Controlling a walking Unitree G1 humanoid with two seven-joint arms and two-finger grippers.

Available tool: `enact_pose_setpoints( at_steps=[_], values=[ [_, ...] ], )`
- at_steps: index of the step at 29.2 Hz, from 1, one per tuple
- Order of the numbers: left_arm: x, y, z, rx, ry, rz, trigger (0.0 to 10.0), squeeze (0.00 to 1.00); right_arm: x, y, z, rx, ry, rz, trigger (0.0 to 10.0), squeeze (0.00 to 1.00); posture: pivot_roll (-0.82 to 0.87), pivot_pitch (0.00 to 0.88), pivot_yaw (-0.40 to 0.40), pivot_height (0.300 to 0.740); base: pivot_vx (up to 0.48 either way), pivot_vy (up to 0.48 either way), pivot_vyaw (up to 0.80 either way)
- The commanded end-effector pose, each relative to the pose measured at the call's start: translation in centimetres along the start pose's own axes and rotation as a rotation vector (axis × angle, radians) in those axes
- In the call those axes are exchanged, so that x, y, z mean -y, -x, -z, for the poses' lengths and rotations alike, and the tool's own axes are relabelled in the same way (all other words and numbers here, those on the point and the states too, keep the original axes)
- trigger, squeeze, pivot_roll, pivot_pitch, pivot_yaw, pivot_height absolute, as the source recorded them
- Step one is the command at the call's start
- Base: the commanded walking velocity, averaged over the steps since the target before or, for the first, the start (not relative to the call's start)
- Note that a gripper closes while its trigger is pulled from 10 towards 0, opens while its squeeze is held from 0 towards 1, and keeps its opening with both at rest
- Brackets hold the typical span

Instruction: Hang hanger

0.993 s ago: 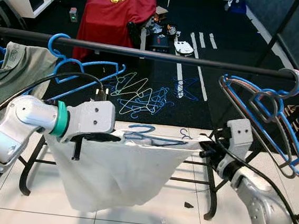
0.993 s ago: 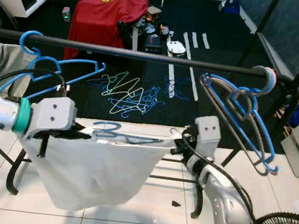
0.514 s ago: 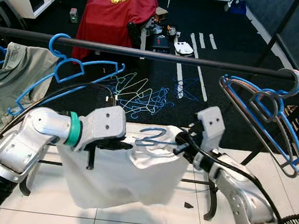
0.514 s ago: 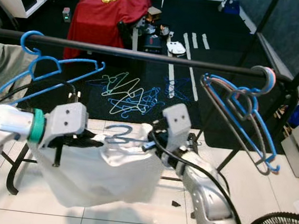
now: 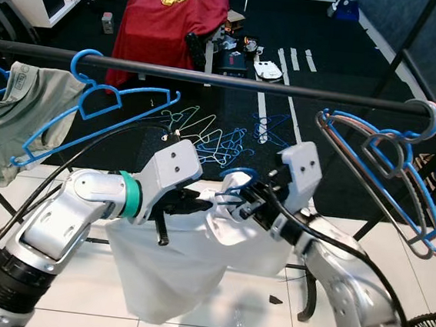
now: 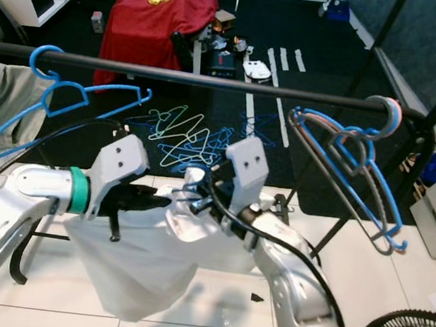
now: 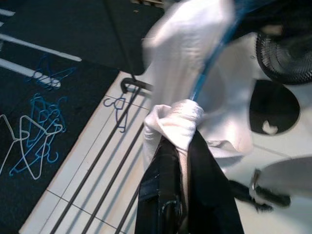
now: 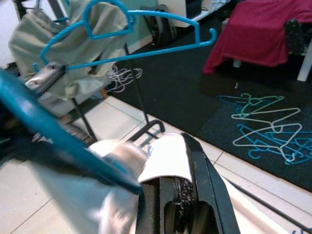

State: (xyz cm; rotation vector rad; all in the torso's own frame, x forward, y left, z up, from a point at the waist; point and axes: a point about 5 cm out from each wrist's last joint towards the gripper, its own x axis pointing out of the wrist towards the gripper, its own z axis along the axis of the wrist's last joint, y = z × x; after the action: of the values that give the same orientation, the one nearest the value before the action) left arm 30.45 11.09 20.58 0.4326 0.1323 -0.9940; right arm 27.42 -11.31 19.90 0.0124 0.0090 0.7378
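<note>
From your left eye view, the left end effector (image 5: 185,205) and the right end effector (image 5: 251,205) sit close together below the black rail (image 5: 234,81), each pinching the bunched top of a white garment (image 5: 185,261) that hangs down over the white tiled floor (image 5: 58,303). A blue hanger (image 5: 235,182) is threaded into the garment's neck, its hook poking up between the two end effectors and well below the rail. An empty blue hanger (image 5: 99,113) hangs on the rail beside a grey-green shirt (image 5: 5,124), and a bundle of hangers (image 5: 391,169) hangs at the rail's right end. Loose hangers (image 5: 205,139) lie on the dark carpet (image 5: 316,103) beyond, with a red cloth (image 5: 170,20) draped farther back. In your left wrist view, the left end effector's fingers (image 7: 168,195) are clamped narrowly on a wad of white fabric, with the hanger's blue arm running up out of it. In your right wrist view, the right end effector's fingers (image 8: 200,175) are closed on a fold of white cloth, and the blue hanger bar crosses just beside them, blurred.
</note>
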Motion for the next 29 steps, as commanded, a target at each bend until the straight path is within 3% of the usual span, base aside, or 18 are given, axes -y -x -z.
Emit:
enact_pose_setpoints(
  at_steps=[1, 5, 6, 7, 8, 9, 10, 11, 12, 14, 16, 17, 19, 23, 28, 29],
  values=[
    [-0.8, 0.4, -1.0, 0.047, 0.001, -0.089, 10.0, 0.00, -2.6, -0.2, 0.5, -0.022, -0.047, -0.170, 0.0, 0.00, -0.02, 0.069, 0.131, 0.740, 0.000, 0.000, 0.00],
    [-0.6, 0.2, -1.4, 0.096, 0.053, -0.087, 10.0, 0.00, -3.1, 1.3, 1.6, -0.100, -0.008, -0.244, 0.0, 0.00, -0.04, 0.072, 0.133, 0.740, 0.000, 0.000, 0.00],
    [-0.6, 0.2, -1.8, 0.126, 0.087, -0.083, 10.0, 0.00, -2.9, 1.8, 2.2, -0.138, 0.037, -0.243, 1.1, 0.00, -0.04, 0.073, 0.133, 0.740, 0.000, 0.000, 0.00],
    [-0.6, 0.2, -2.1, 0.145, 0.111, -0.081, 10.0, 0.00, -2.8, 2.1, 2.5, -0.163, 0.068, -0.242, 1.1, 0.00, -0.04, 0.073, 0.133, 0.740, 0.000, 0.000, 0.00],
    [-0.4, 0.2, -2.3, 0.165, 0.123, -0.067, 10.0, 0.00, -1.7, 2.0, 2.6, -0.172, 0.112, -0.172, 10.0, 0.00, -0.04, 0.072, 0.129, 0.740, 0.000, 0.000, 0.00],
    [-0.3, 0.3, -2.5, 0.175, 0.128, -0.057, 10.0, 0.00, -0.9, 1.8, 2.6, -0.173, 0.139, -0.120, 10.0, 0.32, -0.04, 0.072, 0.129, 0.740, 0.000, 0.000, 0.00],
    [-0.3, 0.3, -2.5, 0.175, 0.128, -0.057, 10.0, 0.00, -0.9, 1.8, 2.6, -0.173, 0.139, -0.120, 10.0, 0.32, -0.04, 0.072, 0.129, 0.740, 0.000, 0.000, 0.00],
    [-0.2, 0.4, -2.5, 0.179, 0.124, -0.048, 10.0, 0.00, 0.0, 1.6, 2.3, -0.155, 0.171, -0.063, 10.0, 0.94, -0.04, 0.071, 0.130, 0.740, 0.000, 0.000, 0.00],
    [-0.1, 0.4, -2.3, 0.175, 0.124, -0.052, 10.0, 0.00, 0.5, 1.6, 0.9, -0.082, 0.211, -0.071, 10.0, 1.00, -0.04, 0.069, 0.131, 0.740, 0.000, 0.000, 0.00],
    [-0.1, 0.4, -2.2, 0.173, 0.126, -0.057, 10.0, 0.00, 0.4, 1.7, 0.4, -0.067, 0.216, -0.079, 10.0, 1.00, -0.04, 0.069, 0.131, 0.740, 0.000, 0.000, 0.00],
    [-0.4, 0.3, -2.2, 0.179, 0.153, -0.092, 10.0, 0.00, -0.7, 2.3, -1.2, 0.005, 0.218, -0.162, 10.0, 1.00, -0.04, 0.067, 0.131, 0.740, 0.000, 0.000, 0.00],
    [-0.3, 0.3, -2.3, 0.180, 0.155, -0.094, 10.0, 0.00, -0.5, 2.4, -1.6, 0.021, 0.234, -0.142, 10.0, 0.00, -0.05, 0.066, 0.128, 0.740, 0.000, 0.000, 0.00],
    [-0.2, 0.2, -2.3, 0.181, 0.161, -0.088, 10.0, 0.00, -0.1, 2.6, -2.2, 0.043, 0.272, -0.104, 10.0, 0.00, -0.05, 0.066, 0.128, 0.740, 0.000, 0.000, 0.00],
    [0.1, 0.1, -2.0, 0.166, 0.149, -0.082, 10.0, 0.00, 2.1, 3.2, -4.3, 0.124, 0.461, 0.114, 10.0, 0.00, -0.05, 0.063, 0.130, 0.740, 0.000, 0.000, 0.00],
    [0.0, 0.1, -2.0, 0.165, 0.149, -0.084, 10.0, 0.00, 2.6, 3.5, -5.6, 0.209, 0.408, 0.162, 10.0, 0.00, -0.06, 0.056, 0.132, 0.740, 0.000, 0.000, 0.00],
    [0.0, 0.1, -2.1, 0.166, 0.148, -0.083, 10.0, 0.00, 2.6, 3.5, -5.8, 0.232, 0.384, 0.159, 10.0, 1.00, -0.06, 0.056, 0.132, 0.740, 0.000, 0.000, 0.00]
  ],
)
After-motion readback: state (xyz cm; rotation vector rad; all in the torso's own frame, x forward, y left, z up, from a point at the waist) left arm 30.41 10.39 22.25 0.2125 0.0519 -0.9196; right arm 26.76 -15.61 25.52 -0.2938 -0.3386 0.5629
